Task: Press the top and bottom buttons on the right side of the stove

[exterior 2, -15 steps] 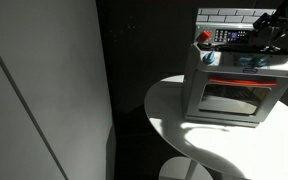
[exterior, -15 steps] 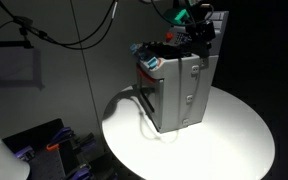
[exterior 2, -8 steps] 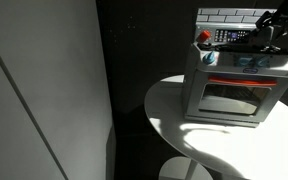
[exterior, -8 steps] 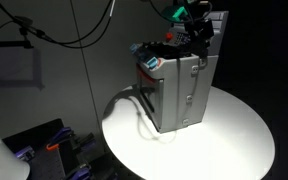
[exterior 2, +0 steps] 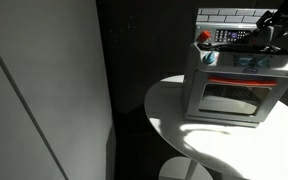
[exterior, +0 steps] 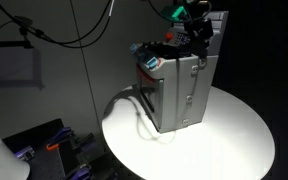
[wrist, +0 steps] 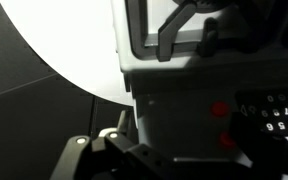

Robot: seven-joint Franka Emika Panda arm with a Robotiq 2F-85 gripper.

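The small grey toy stove stands on a round white table. Its front door with handle shows in an exterior view, with the tiled back panel behind. My gripper hovers over the stove's top near the back panel, and it also shows at the stove's upper right in an exterior view. In the wrist view two red buttons sit one above the other beside a dark keypad. My gripper's dark fingers lie low in that view, too dim to read.
The table's white surface extends in front of the stove. Cable shadows fall on the stove's side. Dark wall and hanging cables lie behind. A pale panel fills one side.
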